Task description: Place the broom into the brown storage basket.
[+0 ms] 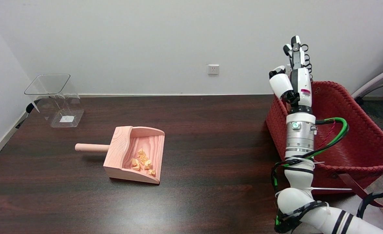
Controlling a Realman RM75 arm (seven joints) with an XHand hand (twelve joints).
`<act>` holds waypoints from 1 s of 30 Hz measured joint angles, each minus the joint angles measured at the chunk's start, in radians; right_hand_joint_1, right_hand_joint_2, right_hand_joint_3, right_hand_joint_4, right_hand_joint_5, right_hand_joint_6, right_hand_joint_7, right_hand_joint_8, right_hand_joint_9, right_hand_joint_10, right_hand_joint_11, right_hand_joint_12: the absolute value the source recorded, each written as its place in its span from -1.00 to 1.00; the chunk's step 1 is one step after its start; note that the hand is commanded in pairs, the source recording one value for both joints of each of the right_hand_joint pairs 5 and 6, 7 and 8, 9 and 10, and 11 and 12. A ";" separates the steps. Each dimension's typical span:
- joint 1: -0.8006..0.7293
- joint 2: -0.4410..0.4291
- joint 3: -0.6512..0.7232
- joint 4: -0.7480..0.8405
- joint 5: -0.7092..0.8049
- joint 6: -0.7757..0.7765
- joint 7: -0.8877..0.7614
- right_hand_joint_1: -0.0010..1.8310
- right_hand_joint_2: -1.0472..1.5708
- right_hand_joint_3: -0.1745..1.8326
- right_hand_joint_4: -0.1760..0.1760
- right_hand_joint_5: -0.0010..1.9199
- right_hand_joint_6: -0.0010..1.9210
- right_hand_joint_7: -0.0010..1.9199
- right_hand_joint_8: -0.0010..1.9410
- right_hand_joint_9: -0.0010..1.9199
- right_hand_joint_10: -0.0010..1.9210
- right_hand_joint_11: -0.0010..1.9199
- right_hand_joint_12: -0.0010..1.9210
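The brown woven storage basket (363,136) stands at the table's right edge, its straps hanging down at the front. My right hand (294,76) is raised above the basket's left rim. Its fingers point upward and apart, the thumb stands out to the left, and nothing is in it. No broom shows anywhere in the head view. My forearm hides part of the basket's inside.
A wooden dustpan (136,154) with several orange scraps (142,161) lies mid-table, handle pointing left. A clear plastic bin (56,99) stands at the far left corner. A wall socket (213,69) sits on the back wall.
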 measured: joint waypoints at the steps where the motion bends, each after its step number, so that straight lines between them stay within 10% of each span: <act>1: -0.004 0.002 0.000 0.013 -0.003 0.000 -0.003 -0.65 0.78 0.23 0.00 -0.92 -0.92 -0.60 -0.61 -0.92 -0.92 -0.92 -0.92; 30: -0.215 0.062 0.157 0.299 -0.060 0.046 -0.175 -0.56 0.69 -0.10 0.00 -0.84 -0.84 -0.13 -0.13 -0.84 -0.84 -0.84 -0.84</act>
